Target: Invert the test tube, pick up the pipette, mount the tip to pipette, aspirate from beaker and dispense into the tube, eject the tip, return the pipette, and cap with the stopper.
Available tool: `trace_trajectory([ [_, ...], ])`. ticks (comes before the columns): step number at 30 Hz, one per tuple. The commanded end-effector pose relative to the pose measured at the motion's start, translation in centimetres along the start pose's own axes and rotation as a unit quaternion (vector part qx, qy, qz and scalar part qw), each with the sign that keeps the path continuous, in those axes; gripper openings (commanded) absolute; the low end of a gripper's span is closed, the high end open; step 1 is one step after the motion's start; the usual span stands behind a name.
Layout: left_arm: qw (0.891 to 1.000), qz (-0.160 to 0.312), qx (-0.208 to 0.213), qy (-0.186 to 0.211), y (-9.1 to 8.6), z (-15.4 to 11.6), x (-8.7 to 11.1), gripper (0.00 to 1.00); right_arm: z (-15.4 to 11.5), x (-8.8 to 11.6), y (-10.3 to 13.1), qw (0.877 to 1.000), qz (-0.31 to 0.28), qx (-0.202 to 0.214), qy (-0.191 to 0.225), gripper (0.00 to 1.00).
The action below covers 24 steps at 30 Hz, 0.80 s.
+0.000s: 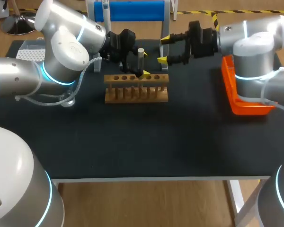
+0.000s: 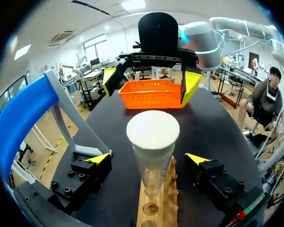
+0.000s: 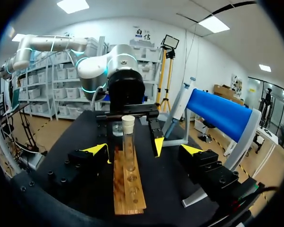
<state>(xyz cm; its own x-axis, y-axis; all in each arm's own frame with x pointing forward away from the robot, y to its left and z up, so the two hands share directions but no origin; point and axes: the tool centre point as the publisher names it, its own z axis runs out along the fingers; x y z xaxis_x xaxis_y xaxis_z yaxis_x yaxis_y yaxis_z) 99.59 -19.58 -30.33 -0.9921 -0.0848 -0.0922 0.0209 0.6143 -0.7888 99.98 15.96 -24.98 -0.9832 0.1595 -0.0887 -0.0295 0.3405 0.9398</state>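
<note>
Stoppered test tube [image 2: 153, 142] upright in wooden rack [image 1: 136, 92], left gripper [image 2: 148, 159] spread wide around it without touching, right gripper [image 1: 163, 48] spread too, facing rack

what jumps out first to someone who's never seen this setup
A clear test tube with a pale top stands upright in the wooden rack at mid-table, between the open fingers of the left gripper. The right gripper, also open, faces it from the right. Next come the orange basket at the table's right edge and the blue stand at the back.
</note>
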Motion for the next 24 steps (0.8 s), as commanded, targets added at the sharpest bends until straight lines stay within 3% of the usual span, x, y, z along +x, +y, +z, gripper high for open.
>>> trace_trajectory([
  [1,1.0,0.0,-0.001,0.0,0.0,-0.1,0.0,1.0,-0.1,0.0,0.3,1.0,0.001,0.011,0.001,1.0],
  [11,1.0,-0.011,-0.008,-0.019,0.4,-1.0,0.2,1.0,-0.1,0.0,0.3,1.0,0.001,0.011,0.001,1.0],
  [24,0.996,-0.035,-0.024,-0.082,2.1,-5.6,1.6,1.0,-0.1,0.0,0.3,1.0,0.001,0.011,0.001,1.0],
])
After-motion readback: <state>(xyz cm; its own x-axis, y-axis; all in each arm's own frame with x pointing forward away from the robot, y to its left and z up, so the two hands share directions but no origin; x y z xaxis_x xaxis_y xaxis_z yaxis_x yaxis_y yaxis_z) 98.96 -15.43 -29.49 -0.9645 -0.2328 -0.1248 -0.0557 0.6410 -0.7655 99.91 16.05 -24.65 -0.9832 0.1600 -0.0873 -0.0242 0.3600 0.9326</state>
